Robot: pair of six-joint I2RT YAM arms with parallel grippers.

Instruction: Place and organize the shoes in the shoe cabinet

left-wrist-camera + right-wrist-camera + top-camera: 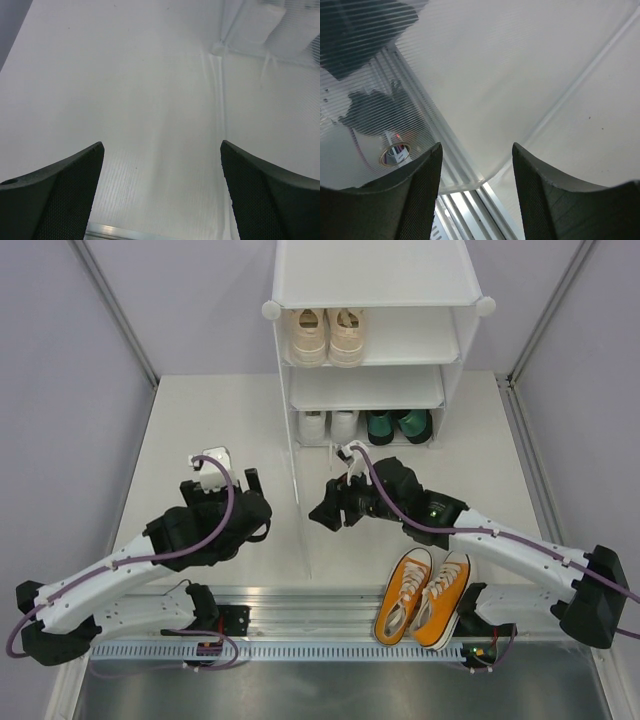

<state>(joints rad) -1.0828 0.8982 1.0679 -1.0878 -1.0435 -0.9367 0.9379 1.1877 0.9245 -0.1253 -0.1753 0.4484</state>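
Orange canvas sneakers lie closest, side by side with toes pointing away, on the metal rail at the near edge, just beside the right arm's base. They are the only pair outside the shoe cabinet. Inside it, the cream sneakers sit on the upper visible shelf. The white sneakers and the dark green heels share the lowest one. The middle shelf between them shows no shoes.

The right pincer hangs low in front of the cabinet, facing its translucent side panel. Its fingers are spread and nothing is between them. The left pincer hovers over bare surface to the left of the cabinet, spread wide and also empty.

Judging by this layout, three pairs are shelved and the step in hand is fetching the fourth. The next move probably falls to the right arm, since the orange pair lies on its side. It would need to pull clear of the panel and swing back toward its own base. Then it would come down over one sneaker and close across the upper or heel. The reach is tight so near the base, and the shoes touch each other, so gripping one may nudge the other. The free middle shelf looks the natural destination.
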